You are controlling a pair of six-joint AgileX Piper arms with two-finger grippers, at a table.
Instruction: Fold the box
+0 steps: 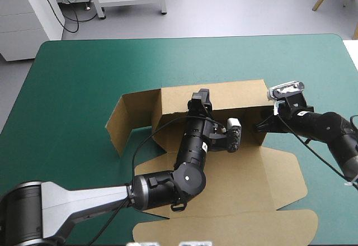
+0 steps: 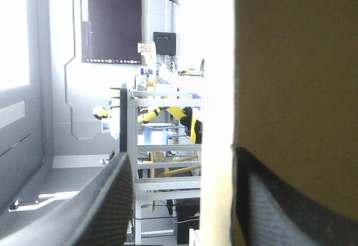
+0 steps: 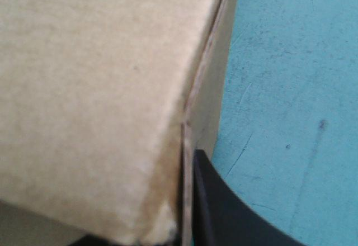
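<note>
A brown box (image 1: 235, 162) lies mid-tabletop (image 1: 84, 78), its far wall and left flap raised and most of the rest flat, with the left tool (image 1: 201, 102) spread, that wall's edge in its gap, while the right tool (image 1: 262, 126) pinches the wall's right end.

I see the box (image 1: 235, 98) mid-table (image 1: 84, 78): brown board, part folded. The long back wall stands upright across the middle. A side wing at its left end also stands, angled toward the left edge. Base and lid panels lie flat, reaching the near edge, lid flaps spread. Right wrist view: a raised corner (image 3: 84, 89), close up.
</note>
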